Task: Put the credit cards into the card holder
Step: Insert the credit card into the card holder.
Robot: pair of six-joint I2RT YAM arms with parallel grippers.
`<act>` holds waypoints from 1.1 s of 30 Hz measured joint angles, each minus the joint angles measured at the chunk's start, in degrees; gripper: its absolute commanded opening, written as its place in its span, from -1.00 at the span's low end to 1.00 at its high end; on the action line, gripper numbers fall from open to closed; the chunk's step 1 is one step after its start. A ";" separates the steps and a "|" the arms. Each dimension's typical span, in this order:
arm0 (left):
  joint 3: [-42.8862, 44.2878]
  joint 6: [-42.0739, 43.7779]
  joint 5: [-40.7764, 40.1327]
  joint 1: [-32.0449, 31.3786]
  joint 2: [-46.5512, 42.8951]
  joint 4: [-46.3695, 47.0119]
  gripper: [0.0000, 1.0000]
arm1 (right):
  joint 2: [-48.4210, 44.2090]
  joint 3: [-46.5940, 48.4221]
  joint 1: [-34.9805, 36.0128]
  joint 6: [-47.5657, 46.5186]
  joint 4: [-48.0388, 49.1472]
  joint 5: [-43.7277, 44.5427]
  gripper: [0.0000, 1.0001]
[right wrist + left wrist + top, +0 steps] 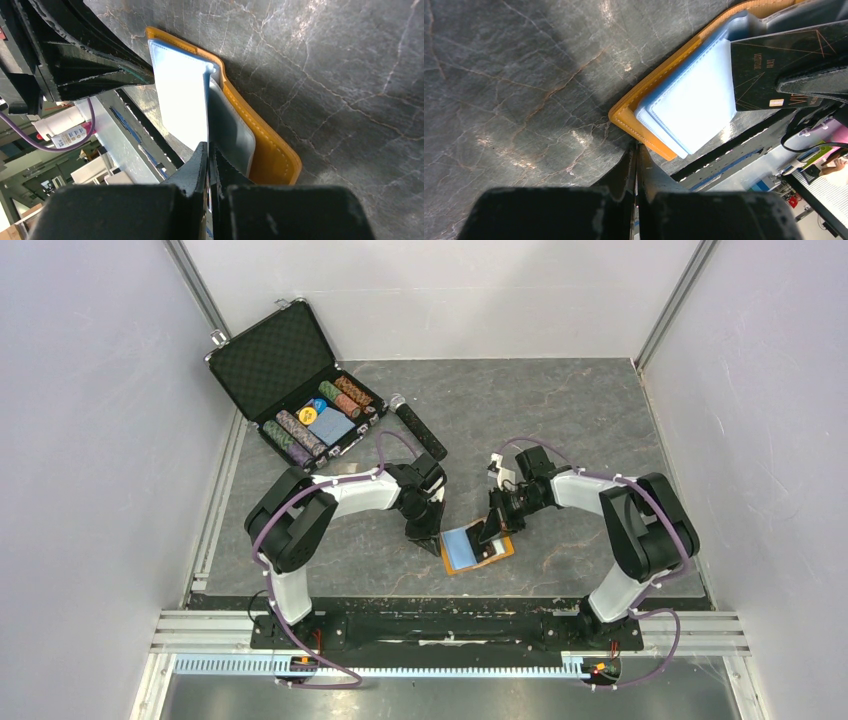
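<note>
A small flat orange fold-over card holder [462, 552] lies open on the dark grey marbled worktop [560, 420], near its front edge and between the two arms, its light blue lining facing up. From the left wrist camera the lining shows as stacked pale blue sleeves inside the stitched orange rim.

The right end effector [492, 536] reaches in from the right and is clamped on a thin black credit card [764, 65] with fine gold lines. The card hangs over the right part of the blue lining. From the right wrist camera it shows edge-on, as a thin line running up from between the closed fingers. I cannot tell whether its front edge has entered a sleeve.

The left end effector [432, 540] comes down at the card holder's left corner. Its fingers are pressed together, with only a narrow slit between them and nothing visible in it. The tips sit right at the orange edge; whether they touch it is unclear.

Well apart, at the far left corner of the worktop, stands an open black foam-lined chip case [275, 355] with rows of poker chips.
</note>
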 measured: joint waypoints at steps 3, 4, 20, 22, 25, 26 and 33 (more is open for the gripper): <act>0.00 0.00 0.00 0.00 0.00 0.00 -0.93 | 0.63 0.00 -0.02 0.00 0.81 -0.59 -1.00; 0.00 0.00 0.00 0.00 0.00 0.00 -0.93 | 0.81 0.00 -0.02 -0.02 1.07 -0.83 -1.00; 0.00 -0.04 0.50 0.00 0.09 0.02 -0.94 | 1.68 -4.55 -0.13 2.71 10.97 -5.90 -0.95; 0.00 -0.07 0.55 0.00 0.11 0.04 -0.94 | 1.68 -5.20 -0.13 3.82 12.28 -6.01 -0.90; 0.00 -0.44 0.59 0.00 0.15 0.07 -0.95 | 1.66 -5.86 0.07 5.44 13.70 -5.90 -0.82; 0.00 -0.57 0.79 0.00 0.20 0.09 -0.95 | 1.66 -5.92 0.20 5.79 13.92 -5.79 -0.82; 0.00 -1.31 1.05 -0.02 0.31 0.22 -0.96 | 0.70 -5.64 2.67 8.15 13.35 -1.68 -0.56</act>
